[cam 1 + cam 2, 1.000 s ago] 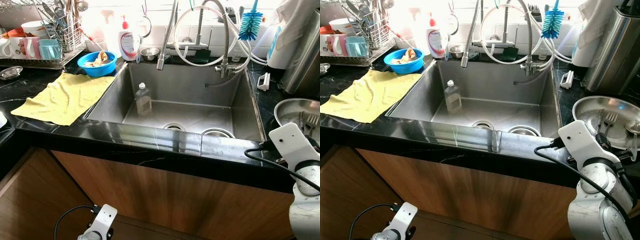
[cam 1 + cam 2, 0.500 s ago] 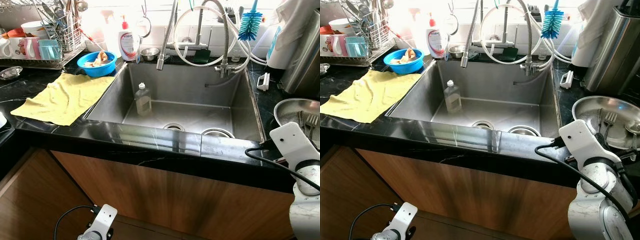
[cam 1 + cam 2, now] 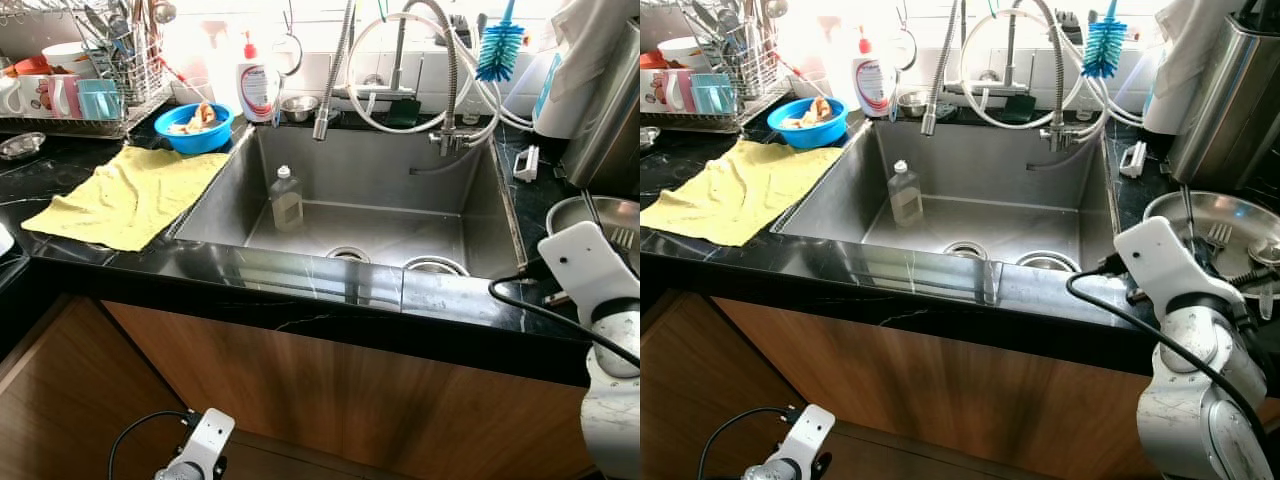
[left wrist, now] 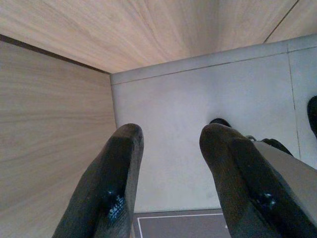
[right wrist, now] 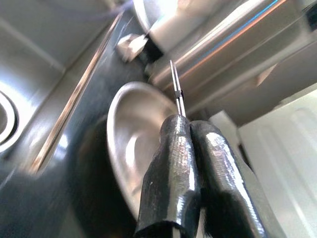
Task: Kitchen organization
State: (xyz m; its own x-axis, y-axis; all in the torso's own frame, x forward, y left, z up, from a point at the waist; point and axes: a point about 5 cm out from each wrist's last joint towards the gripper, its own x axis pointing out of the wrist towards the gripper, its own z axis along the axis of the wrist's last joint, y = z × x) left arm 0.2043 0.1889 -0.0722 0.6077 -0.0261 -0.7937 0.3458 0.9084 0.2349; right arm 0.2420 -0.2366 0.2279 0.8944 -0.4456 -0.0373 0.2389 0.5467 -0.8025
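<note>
A shallow steel bowl (image 3: 1225,212) sits on the black counter to the right of the sink, with a fork (image 3: 1218,238) lying in it. My right gripper (image 5: 190,126) is beside this bowl's rim and shut on a thin metal utensil (image 5: 175,91). The utensil's slim shaft (image 3: 1186,205) sticks up above the white wrist housing (image 3: 1160,265), which hides the fingers in the eye views. My left gripper (image 4: 171,148) hangs low by the wooden cabinet front, open and holding nothing, over a pale floor.
The steel sink (image 3: 300,205) holds a small clear bottle (image 3: 286,198). To its left lie a yellow cloth (image 3: 130,190), a blue bowl (image 3: 195,128), a soap bottle (image 3: 257,88) and a dish rack with mugs (image 3: 70,95). A tall steel appliance (image 3: 1230,100) stands at the right.
My right wrist has shifted up a little, and the thin utensil's shaft now stands up over the steel bowl. The left arm has stayed still.
</note>
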